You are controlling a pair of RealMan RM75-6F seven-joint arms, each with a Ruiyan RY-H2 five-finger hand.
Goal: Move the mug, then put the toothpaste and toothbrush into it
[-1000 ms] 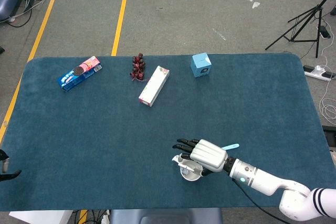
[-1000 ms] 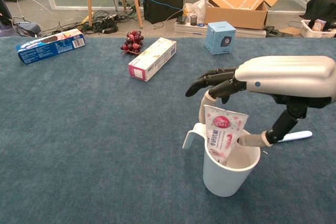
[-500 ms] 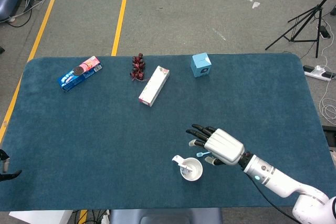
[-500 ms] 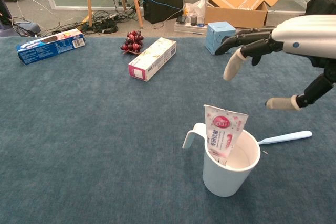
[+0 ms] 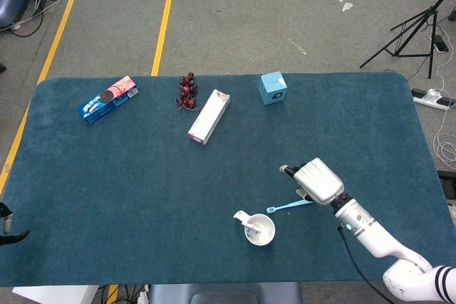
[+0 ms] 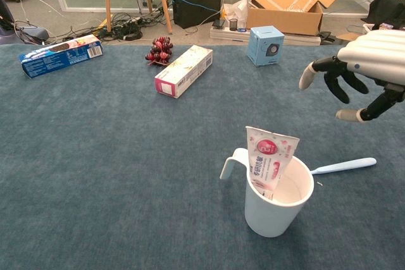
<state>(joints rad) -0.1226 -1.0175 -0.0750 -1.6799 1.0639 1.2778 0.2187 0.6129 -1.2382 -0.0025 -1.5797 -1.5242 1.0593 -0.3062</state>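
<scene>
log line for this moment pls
right hand: open, above table | toothpaste: in mug | toothbrush: on table, untouched | left hand: partly in view

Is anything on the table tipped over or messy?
Nothing is spilled or broken. The toothpaste leans inside the upright mug, sticking out above the rim. The toothbrush lies flat on the table beside the mug, not in it yet.
</scene>
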